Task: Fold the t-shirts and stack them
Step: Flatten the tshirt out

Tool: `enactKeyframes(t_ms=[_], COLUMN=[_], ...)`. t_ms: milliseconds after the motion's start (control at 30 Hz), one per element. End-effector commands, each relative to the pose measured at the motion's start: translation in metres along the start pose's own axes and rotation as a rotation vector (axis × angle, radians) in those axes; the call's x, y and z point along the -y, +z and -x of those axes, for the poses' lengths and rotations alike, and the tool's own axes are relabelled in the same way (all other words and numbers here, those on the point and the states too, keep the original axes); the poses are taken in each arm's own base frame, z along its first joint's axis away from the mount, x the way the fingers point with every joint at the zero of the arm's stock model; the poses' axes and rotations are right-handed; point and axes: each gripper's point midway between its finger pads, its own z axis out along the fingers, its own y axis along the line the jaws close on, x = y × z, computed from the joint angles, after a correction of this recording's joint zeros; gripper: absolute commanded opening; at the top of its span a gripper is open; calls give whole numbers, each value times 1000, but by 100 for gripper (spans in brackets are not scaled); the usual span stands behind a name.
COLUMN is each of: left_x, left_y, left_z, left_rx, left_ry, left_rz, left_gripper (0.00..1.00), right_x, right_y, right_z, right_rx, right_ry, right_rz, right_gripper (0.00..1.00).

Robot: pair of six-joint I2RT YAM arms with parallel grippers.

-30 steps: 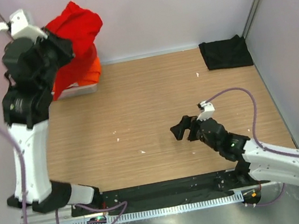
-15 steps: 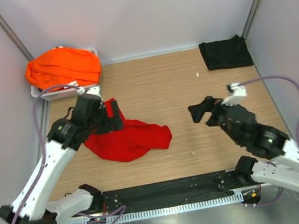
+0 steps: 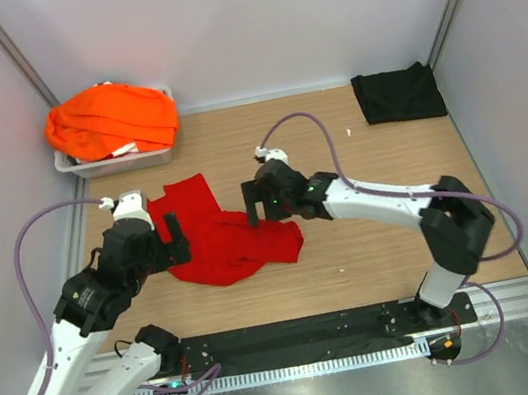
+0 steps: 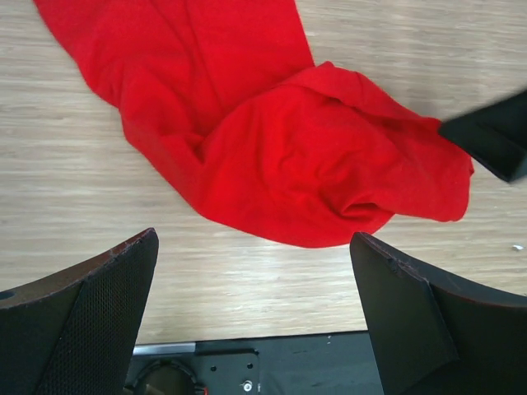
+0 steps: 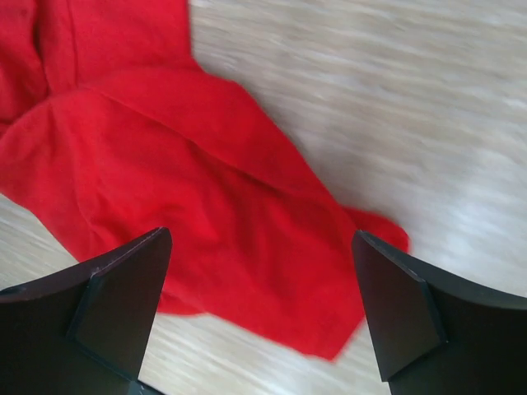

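The red t-shirt lies crumpled and unfolded on the wooden table, left of centre, with one flatter part reaching toward the far side and the bunched bulk nearer the arms. The left gripper hovers at the shirt's left edge with its jaws spread wide; in the left wrist view the cloth lies on the boards beyond the two fingers, and neither finger touches it. The right gripper is stretched across from the right and hangs over the shirt's right side, also wide open and gripping nothing; its wrist view is blurred, and whether its tips brush the cloth cannot be told. The orange t-shirts sit heaped in the grey tray at the far left corner, spilling over its rim. The black t-shirt lies folded at the far right corner, well apart from both grippers.
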Motion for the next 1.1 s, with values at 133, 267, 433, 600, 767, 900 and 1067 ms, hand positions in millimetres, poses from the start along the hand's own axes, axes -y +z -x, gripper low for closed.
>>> enactKeyframes(t_ms=[133,267,433,600,767,900,1067], left_x=[-13,-15,-16,-17,-16,-16,-16], left_y=[-17,-16,-16,-17,-17,-16,-15], left_z=[20,20,19,20,20,20,19], left_rx=[175,179,181,188,189,187,181], left_ry=[-69,-77,-78,-83,-85,-86,-83], left_rz=[-7,8,9,8,7,8,10], left_gripper=[100,100,100,100,100,99,100], right_x=[-63,-70,-71,-54,-42,-41,-56], right_y=[51,78,99,114,116,109,95], right_z=[16,-4,5,12,23,27,40], right_rx=[-77,-151,-146,-134,-96,-76,-29], right_ry=[-170,-288,-339,-387,-420,-421,-389], right_rz=[109,65,-4,-125,-211,-199,-117], right_gripper=[95,95,94,91,82,74,81])
